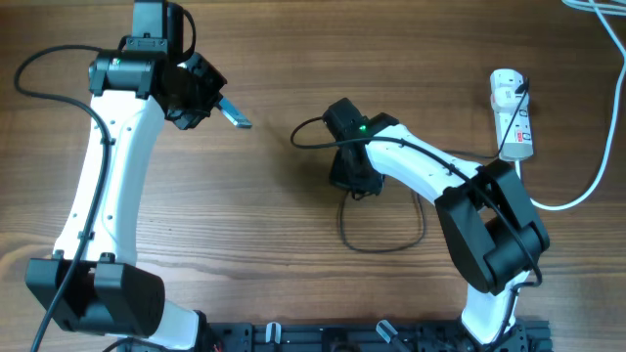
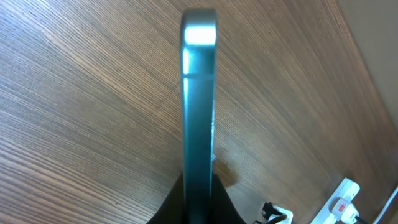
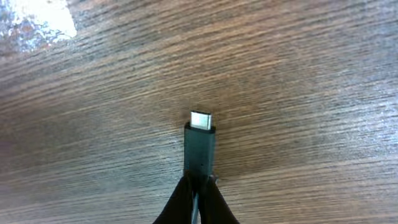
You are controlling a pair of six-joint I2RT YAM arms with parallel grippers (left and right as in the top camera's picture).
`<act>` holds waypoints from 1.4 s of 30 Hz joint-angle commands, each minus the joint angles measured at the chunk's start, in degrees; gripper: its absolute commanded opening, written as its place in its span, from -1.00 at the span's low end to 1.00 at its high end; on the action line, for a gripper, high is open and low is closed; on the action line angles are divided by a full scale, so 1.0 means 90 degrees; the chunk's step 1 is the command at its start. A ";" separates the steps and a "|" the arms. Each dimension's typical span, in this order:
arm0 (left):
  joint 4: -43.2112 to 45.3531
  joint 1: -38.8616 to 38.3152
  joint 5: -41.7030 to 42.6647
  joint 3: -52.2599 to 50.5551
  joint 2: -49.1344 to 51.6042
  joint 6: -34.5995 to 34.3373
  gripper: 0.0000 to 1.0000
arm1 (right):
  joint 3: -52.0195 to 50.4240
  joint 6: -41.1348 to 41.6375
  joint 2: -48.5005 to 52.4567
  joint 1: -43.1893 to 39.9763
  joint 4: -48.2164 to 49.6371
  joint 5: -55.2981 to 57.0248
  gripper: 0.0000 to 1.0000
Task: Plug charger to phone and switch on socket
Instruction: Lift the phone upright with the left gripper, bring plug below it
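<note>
You will find the table point(image 1: 274, 196) matt, wood-grained; the phone point(image 2: 198, 112) edge smooth, glossy; the charger point(image 3: 199, 146) matt black plastic, bright metal tip; the socket point(image 1: 512, 117) white plastic.

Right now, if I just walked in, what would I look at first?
Probably the two things being pinched. The left gripper, at the upper left of the table in the overhead view, holds the phone by one end, so it sticks out edge-on. The right gripper, near the middle, holds the charger by its plug, silver tip poking out. The white socket lies at the far right.
</note>
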 commanded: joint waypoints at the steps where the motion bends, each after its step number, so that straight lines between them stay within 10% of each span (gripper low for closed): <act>1: 0.0087 0.0039 0.0342 -0.0017 -0.0104 0.0627 -0.92 | 0.0000 -0.0520 0.0066 -0.0083 -0.0022 -0.0078 -0.91; 9: 0.1020 0.0041 0.2545 -0.0017 -0.0107 0.2295 -0.92 | 0.0029 -0.1681 -0.0996 -0.0172 -0.0078 -0.1173 -0.91; 21: 0.2832 -0.0083 0.5498 -0.0017 -0.0107 0.2331 -0.92 | 0.0027 -0.3123 -0.4056 0.0078 -0.0532 -0.2416 -0.91; 42: 0.2118 -0.1217 0.4464 -0.0017 -0.0107 0.3434 -0.92 | 0.0039 -0.2407 -0.4369 0.0549 -0.0464 -0.0857 -0.91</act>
